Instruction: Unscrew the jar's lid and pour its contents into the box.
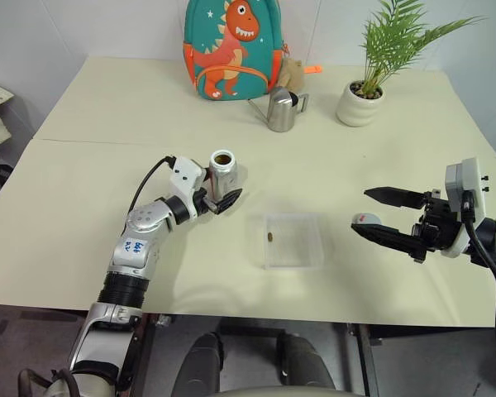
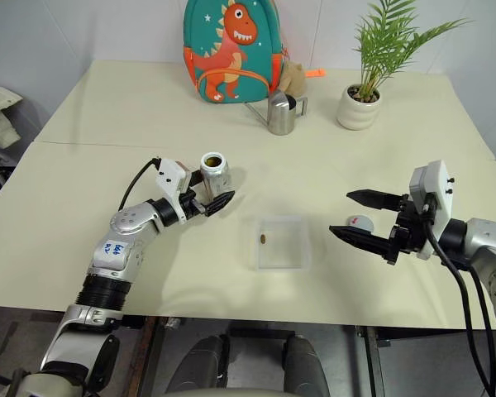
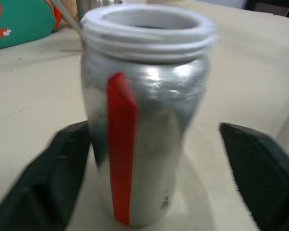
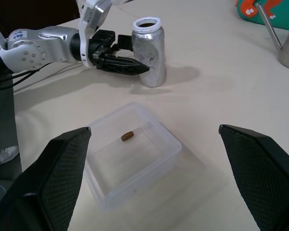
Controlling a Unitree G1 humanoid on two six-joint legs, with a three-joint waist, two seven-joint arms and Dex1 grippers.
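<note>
A pale table (image 1: 83, 240) stretches in front of me. My left claw (image 1: 219, 195) is at the jar (image 1: 223, 172), its two black fingers spread apart on either side of the body without pinching it. The jar stands upright on the table, open at the top, its white threaded rim bare, silvery sides with a red stripe.

Just right of the jar and nearer to me lies the clear box (image 1: 293, 241), flat on the table. One small brown bean (image 1: 269, 237) rests inside it, near its left wall.

My right claw (image 1: 383, 213) hovers well to the right of the box, fingers spread wide and holding nothing. The grey lid (image 2: 361, 223) with its red mark lies on the table below, seen through the gap between those fingers.

At the far edge stand a dinosaur backpack (image 1: 232, 48), a steel can (image 1: 281, 110) and a potted plant (image 1: 361, 103).
</note>
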